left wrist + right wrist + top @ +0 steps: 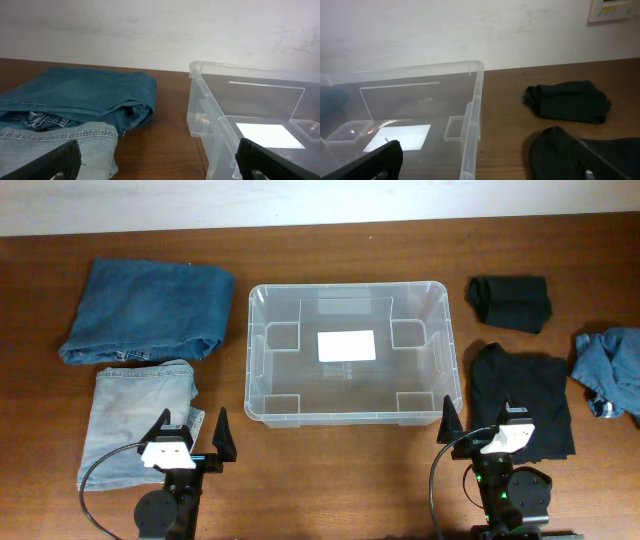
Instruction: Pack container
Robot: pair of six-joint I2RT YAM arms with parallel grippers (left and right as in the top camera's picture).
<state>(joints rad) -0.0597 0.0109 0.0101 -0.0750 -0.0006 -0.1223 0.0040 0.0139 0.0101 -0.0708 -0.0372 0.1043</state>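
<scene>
The container [254, 350] is a clear plastic tub with a white label on its bottom, standing empty at the table's centre. It also shows in the left wrist view [215, 125] and the right wrist view [476, 105]. My left gripper [190, 436] is open and empty near the front edge, by the tub's front left corner, with a folded light blue pair of jeans [135, 415] under its left finger. In its wrist view the left gripper [160, 169] has the edge of the jeans, bare wood and the tub's side showing between its fingers. My right gripper [480, 427] is open and empty by the tub's front right corner, as its wrist view [490, 171] also shows.
Folded dark blue jeans [150, 308] lie at the back left. A large black garment [520, 390] lies right of the tub, under my right finger. A small folded black garment [510, 302] lies behind it. A crumpled blue denim piece [610, 370] is at the far right edge.
</scene>
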